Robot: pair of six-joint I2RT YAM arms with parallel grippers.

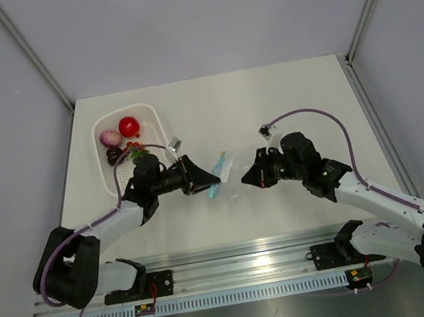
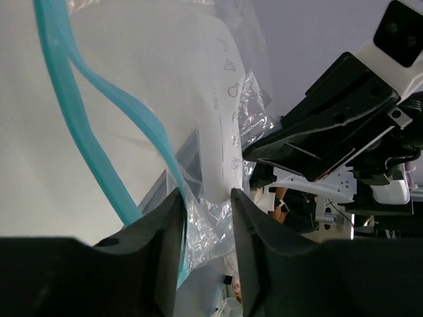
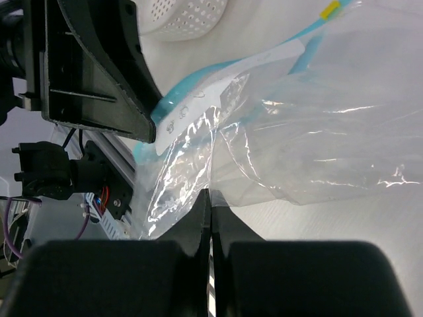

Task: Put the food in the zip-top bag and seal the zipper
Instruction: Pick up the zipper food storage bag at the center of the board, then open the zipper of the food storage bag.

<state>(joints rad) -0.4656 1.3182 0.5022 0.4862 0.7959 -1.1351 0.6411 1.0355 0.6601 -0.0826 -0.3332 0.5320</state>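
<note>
Progress: nothing is bagged yet. The pink roundish toy piece (image 1: 110,137), red roundish toy piece (image 1: 129,126) and green leafy toy piece (image 1: 137,150) lie in the white perforated plastic basket (image 1: 151,110).
Left to do: load the food, then seal.
Bag: the small clear zip-top bag (image 1: 235,172) is mid-tabletop (image 1: 283,98), between the arms.
Axis: it seems to run left-right, with the light blue zipper strip (image 2: 99,132) at the mouth parted and facing the left arm.
Left end effector (image 2: 206,198): jaws apart, with the mouth film between them.
Right end effector (image 3: 210,198): closed on the bag's film.

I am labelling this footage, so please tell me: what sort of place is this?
Probably a robot lab test cell: two arms mounted on a metal rail, a white table with grey walls, toy food in a basket.
</note>
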